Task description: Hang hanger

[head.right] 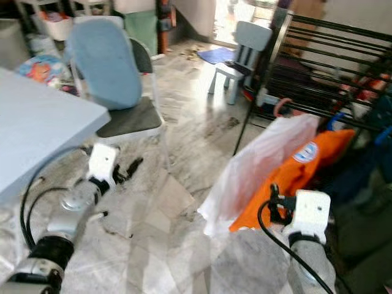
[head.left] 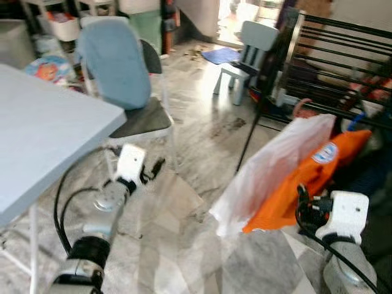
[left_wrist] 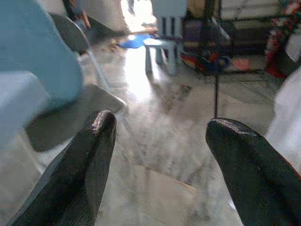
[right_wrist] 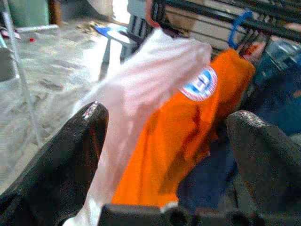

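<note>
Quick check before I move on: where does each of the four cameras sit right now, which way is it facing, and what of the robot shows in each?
Left eye: on the head, looking forward and down at the floor; left gripper by the table and chair.
Right eye: beside it, same scene; right gripper at the orange shirt.
Left wrist: along its open fingers, toward the small stool.
Right wrist: along its open fingers, facing the white garment on the drying rack.
Shared: shirt and rack.

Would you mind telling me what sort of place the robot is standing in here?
Probably a home's living or laundry area: a marble-look floor, a black drying rack with clothes hung on it, and a child's small chair.
</note>
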Robot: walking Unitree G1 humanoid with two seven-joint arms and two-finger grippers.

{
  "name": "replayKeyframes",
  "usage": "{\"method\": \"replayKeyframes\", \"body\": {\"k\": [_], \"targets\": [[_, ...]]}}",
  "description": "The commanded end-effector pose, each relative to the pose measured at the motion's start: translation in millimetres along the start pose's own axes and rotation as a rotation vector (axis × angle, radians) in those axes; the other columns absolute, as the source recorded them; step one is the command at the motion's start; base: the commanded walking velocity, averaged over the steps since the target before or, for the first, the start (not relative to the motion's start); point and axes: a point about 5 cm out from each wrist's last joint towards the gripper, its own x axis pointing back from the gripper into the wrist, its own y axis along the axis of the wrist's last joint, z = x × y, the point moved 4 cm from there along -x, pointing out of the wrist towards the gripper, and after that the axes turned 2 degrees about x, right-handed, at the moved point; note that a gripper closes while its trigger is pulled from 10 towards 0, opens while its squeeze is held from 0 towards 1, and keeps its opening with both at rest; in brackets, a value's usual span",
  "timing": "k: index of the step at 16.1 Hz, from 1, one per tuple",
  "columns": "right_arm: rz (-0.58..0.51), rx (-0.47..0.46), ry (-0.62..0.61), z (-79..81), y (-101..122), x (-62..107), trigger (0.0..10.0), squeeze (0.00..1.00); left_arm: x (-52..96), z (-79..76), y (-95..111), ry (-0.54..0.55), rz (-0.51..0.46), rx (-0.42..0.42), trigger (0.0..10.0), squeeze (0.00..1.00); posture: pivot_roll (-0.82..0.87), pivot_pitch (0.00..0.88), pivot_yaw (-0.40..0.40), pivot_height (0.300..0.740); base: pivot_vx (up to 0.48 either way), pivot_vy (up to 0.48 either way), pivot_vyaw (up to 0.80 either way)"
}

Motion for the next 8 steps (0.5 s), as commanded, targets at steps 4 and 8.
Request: {"method": "replayKeyframes", "body": {"k": [4,8], "targets": [[-0.007,0.041,0.017,13.7,-4,10.7,10.0,0.0,21.9,-23.3,-10,-0.067,0.038,0.126,10.0,0.0,0.11,0.0,-0.077,0.74,0.0,0.0,0.0],[-0.003,0.057,0.014,12.7,-7,15.4,10.0,0.0,24.5,-18.7,-15,-0.055,0.045,0.068,10.0,0.0,0.08,0.0,-0.077,0.74,0.0,0.0,0.0]]}}
